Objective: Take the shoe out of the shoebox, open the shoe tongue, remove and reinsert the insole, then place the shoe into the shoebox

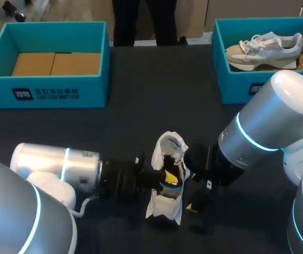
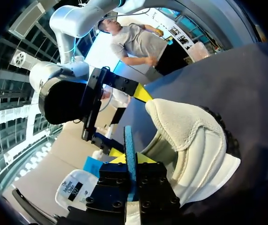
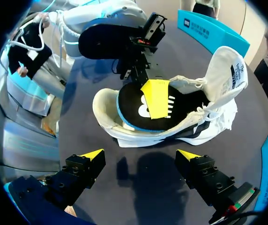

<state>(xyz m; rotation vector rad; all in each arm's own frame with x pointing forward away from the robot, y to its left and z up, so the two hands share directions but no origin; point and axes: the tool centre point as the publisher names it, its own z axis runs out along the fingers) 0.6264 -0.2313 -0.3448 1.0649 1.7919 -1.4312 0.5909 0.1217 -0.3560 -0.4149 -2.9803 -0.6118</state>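
A white shoe sits in the middle of the dark table with its tongue pulled up. Its black insole with a blue edge stands partly raised in the opening. My left gripper comes in from the left and is shut on the insole; one of its yellow fingers lies flat on the insole's top. My right gripper is open just beside the shoe, and nothing is between its fingers.
A teal shoebox with brown cardboard inside stands at the back left. A second teal shoebox at the back right holds another pale shoe. Bare table lies between the boxes and the shoe.
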